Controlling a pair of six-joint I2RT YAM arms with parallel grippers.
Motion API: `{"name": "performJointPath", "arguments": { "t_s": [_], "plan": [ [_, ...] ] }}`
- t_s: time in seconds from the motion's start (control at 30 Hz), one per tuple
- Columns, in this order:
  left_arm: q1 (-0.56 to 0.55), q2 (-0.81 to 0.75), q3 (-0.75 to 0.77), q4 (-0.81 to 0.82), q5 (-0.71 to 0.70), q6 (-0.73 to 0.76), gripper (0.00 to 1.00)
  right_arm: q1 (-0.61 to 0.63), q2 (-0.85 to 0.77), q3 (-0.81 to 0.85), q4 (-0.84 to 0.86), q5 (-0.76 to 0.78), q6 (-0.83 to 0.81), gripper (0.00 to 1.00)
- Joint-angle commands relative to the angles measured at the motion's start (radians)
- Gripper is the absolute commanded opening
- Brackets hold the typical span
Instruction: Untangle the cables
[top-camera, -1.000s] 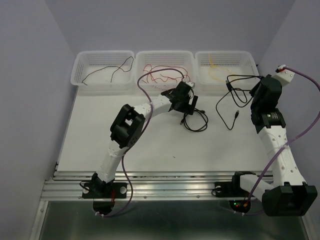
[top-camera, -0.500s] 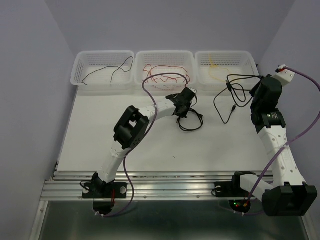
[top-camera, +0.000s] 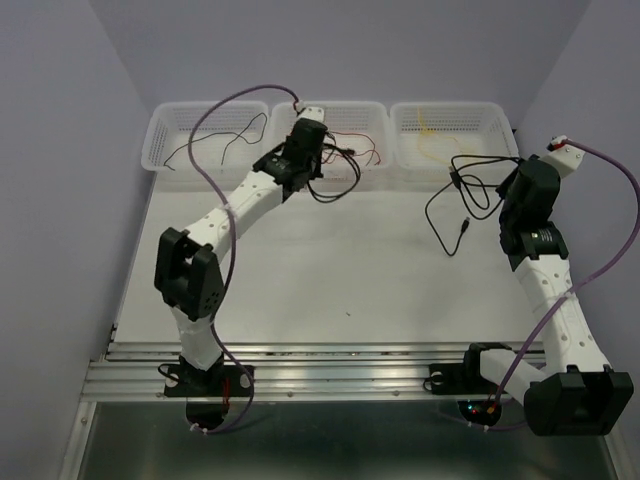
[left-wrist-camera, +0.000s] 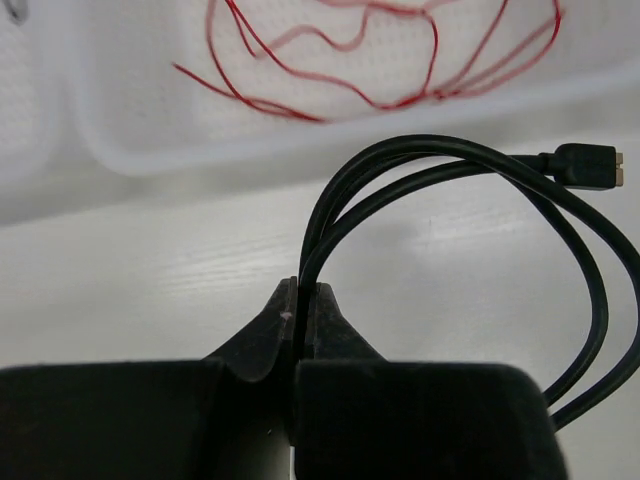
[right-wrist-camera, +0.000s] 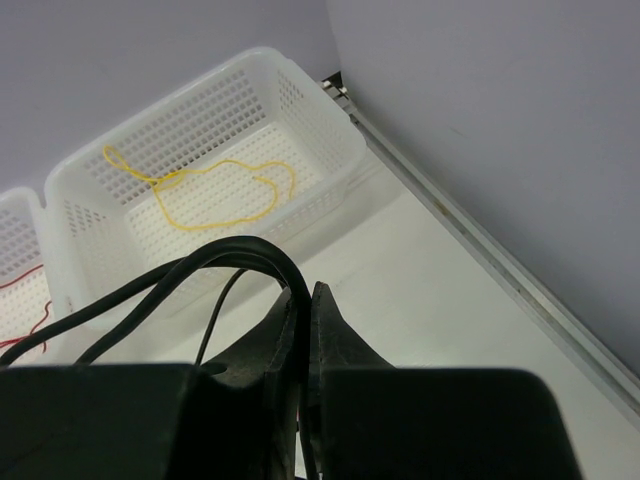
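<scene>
red cable (left-wrist-camera: 330, 60): far loops cut off by the top edge of the left wrist view.
black cable (left-wrist-camera: 450, 155): runs off that view's right edge; the pinched stretch is hidden between the left gripper (left-wrist-camera: 300, 295) tips.
second black cable (right-wrist-camera: 240, 250): leaves the left edge; its lower run is hidden behind the right gripper (right-wrist-camera: 305, 300).
thin black wire (top-camera: 232, 146) in the left basket (top-camera: 153, 150): ends too small to tell.

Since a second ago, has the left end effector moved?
Yes. The left end effector has carried its black cable away from mid-table, toward the far side, up to the middle basket.
</scene>
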Motion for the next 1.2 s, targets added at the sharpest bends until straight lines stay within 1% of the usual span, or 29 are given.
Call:
{"name": "performJointPath", "arguments": {
  "t_s": [0.0,0.07,0.1,0.17,0.23,0.27,0.3,0.4,0.43,0.5,0.67,0.87,1.03,1.17],
  "plan": [
    [0.075,-0.121,0.095,0.074,-0.052,0.047,0.0,0.002,-0.035,-0.006,0.092,-0.015,-0.004,0.01],
    [0.122,-0.101,0.145,0.065,-0.057,0.057,0.0,0.002,-0.033,-0.007,0.095,-0.023,-0.006,0.01],
    [0.138,-0.071,0.206,0.047,-0.057,0.072,0.0,0.002,-0.029,-0.007,0.097,-0.027,-0.007,0.01],
    [0.168,-0.033,0.268,0.037,-0.066,0.092,0.0,0.002,-0.024,-0.006,0.103,-0.032,-0.009,0.01],
    [0.218,0.038,0.363,0.021,-0.06,0.107,0.0,0.002,-0.017,-0.006,0.104,-0.033,-0.012,0.01],
    [0.237,0.066,0.398,0.008,-0.029,0.118,0.0,0.002,-0.009,-0.006,0.106,-0.038,-0.014,0.01],
    [0.273,0.125,0.478,-0.018,-0.025,0.118,0.0,0.002,-0.003,-0.004,0.108,-0.038,-0.014,0.01],
    [0.337,0.233,0.608,-0.051,-0.005,0.133,0.0,0.002,0.019,0.002,0.108,-0.044,-0.018,0.01],
    [0.337,0.254,0.632,-0.055,-0.005,0.138,0.0,0.002,0.023,0.003,0.108,-0.043,-0.018,0.01],
    [0.385,0.291,0.658,-0.046,0.041,0.146,0.0,0.002,0.037,0.006,0.108,-0.04,-0.021,0.01],
    [0.471,0.331,0.641,-0.018,0.083,0.153,0.0,0.002,0.066,0.009,0.108,-0.047,-0.021,0.01],
    [0.523,0.403,0.646,-0.021,0.083,0.163,0.0,0.002,0.105,0.014,0.108,-0.058,-0.021,0.01],
    [0.578,0.48,0.708,-0.006,0.092,0.153,0.0,0.002,0.115,0.014,0.106,-0.052,-0.021,0.01],
    [0.59,0.523,0.751,0.036,0.114,0.166,0.0,0.002,0.131,0.017,0.101,-0.057,-0.02,0.01]
  ]
}}
